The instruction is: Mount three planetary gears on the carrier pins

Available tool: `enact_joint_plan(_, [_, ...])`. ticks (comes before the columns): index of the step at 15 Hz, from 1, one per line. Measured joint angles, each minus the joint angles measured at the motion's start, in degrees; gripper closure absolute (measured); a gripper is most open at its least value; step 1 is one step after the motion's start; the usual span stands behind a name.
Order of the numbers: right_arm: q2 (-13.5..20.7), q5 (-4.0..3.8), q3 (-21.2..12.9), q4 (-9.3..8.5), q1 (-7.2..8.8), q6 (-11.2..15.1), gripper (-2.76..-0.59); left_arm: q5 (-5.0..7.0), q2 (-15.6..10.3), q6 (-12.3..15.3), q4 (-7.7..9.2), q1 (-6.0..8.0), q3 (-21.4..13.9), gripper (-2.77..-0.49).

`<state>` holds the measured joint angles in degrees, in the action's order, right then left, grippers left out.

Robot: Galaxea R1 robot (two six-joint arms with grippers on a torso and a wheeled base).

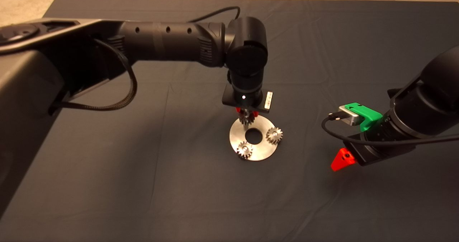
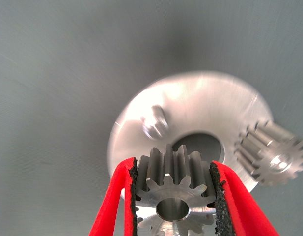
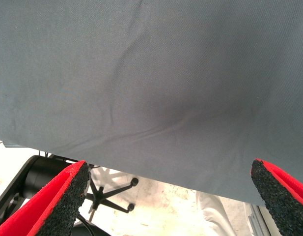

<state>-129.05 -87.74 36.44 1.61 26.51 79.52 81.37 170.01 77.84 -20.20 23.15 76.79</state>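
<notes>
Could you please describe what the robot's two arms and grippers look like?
Both arms are matte black, jointed cylinders. The left arm trails a braided black cable. The right arm carries a green mount with a silver block and plugged-in black cable. Each gripper's fingers are red with rough black pads.

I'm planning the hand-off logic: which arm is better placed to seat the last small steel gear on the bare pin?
The left. Its left gripper already clamps the third small toothed steel gear just above the flat round silver disc, near the bare silver stud. The right gripper hangs open and empty off to the side.
</notes>
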Motion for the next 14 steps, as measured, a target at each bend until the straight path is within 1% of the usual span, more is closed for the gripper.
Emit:
enact_joint_plan(1, [-0.02,0.02,0.0,0.01,0.0,0.0,-2.46,-0.04,0.0,0.0,-0.02,-0.44,0.08,-0.73])
enact_joint_plan(2, [0.0,0.02,0.0,0.01,0.0,0.02,-2.46,-0.06,0.0,-0.06,-0.02,-0.46,0.33,-0.73])
enact_joint_plan(5, [0.0,0.02,0.02,0.01,-0.02,0.02,-2.46,-0.17,0.0,-0.13,-0.77,-0.44,1.22,-0.73])
enact_joint_plan(9, [0.0,0.02,0.02,0.01,-0.02,0.02,-2.46,-0.2,0.0,-0.28,-0.9,-0.39,1.22,-0.73])
enact_joint_plan(11, [-0.02,0.02,0.02,0.01,-0.02,0.02,-2.46,-0.21,0.0,-1.65,-1.0,-0.41,1.22,-0.73])
enact_joint_plan(13, [0.0,0.02,0.02,0.0,-0.03,0.02,-2.47,-0.23,0.0,-1.84,-1.29,-0.39,1.22,-0.73])
enact_joint_plan(14, [0.0,0.02,0.02,-0.02,-0.06,0.02,-2.46,-0.26,0.0,-1.84,-1.72,-0.39,1.22,-0.73])
